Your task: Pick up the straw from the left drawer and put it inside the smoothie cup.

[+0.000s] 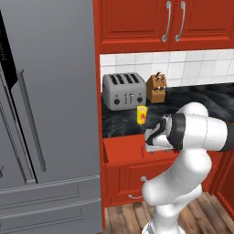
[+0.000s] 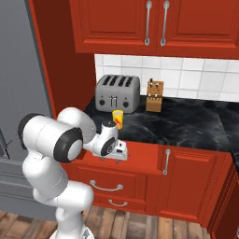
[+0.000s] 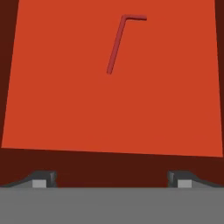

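The straw (image 3: pixel 117 43), a thin red stick with a bent end, lies flat on the plain red floor of the left drawer (image 3: pixel 65 96), towards the top of the hand view. The drawer (image 1: pixel 123 151) stands pulled out below the counter. My gripper (image 3: pixel 111 177) hangs open above it and points down into it, apart from the straw, with nothing between its fingertips (image 3: pixel 43 177). In the base views the gripper (image 1: pixel 156 147) (image 2: pixel 120 152) hovers just over the drawer (image 2: pixel 140 153). The yellow smoothie cup (image 1: pixel 142 114) (image 2: pixel 117 118) stands upright on the dark counter right behind the hand.
A silver toaster (image 1: pixel 123 90) and a wooden knife block (image 1: pixel 156 87) stand at the back of the counter. A tall grey fridge (image 1: pixel 45 114) rises on the left. A narrower red front with a vertical handle (image 2: pixel 166 162) lies right of the drawer. Red cabinets hang overhead.
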